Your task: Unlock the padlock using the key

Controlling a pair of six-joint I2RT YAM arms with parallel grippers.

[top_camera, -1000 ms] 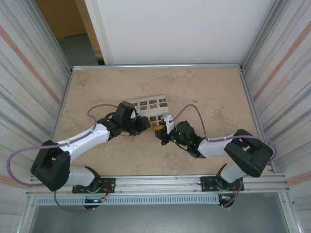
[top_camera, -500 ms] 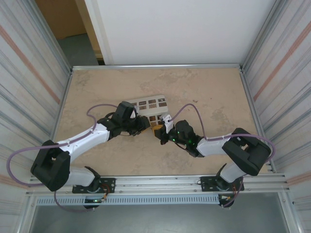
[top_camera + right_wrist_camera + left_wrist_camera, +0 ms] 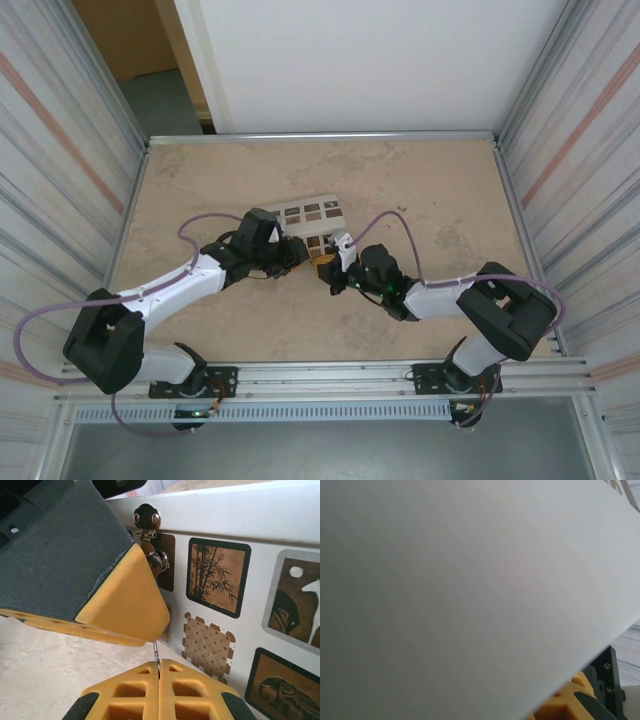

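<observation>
Right hand (image 3: 159, 674) edged toward box (image 3: 280, 515); key (image 3: 156, 655) thin silvery sliver, pinched.

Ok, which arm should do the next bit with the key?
The right arm: the right gripper is shut on the thin key, tip pointing up toward the metal latch on the white box. The left gripper is just beside that latch.

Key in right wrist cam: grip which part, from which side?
Probably pinch the key by its rear end, across its flat faces, coming from the side away from the white box. It's a thin edge-on sliver pointing toward the box, so the tip stays free. The right gripper holds it so, fingers shut.
</observation>
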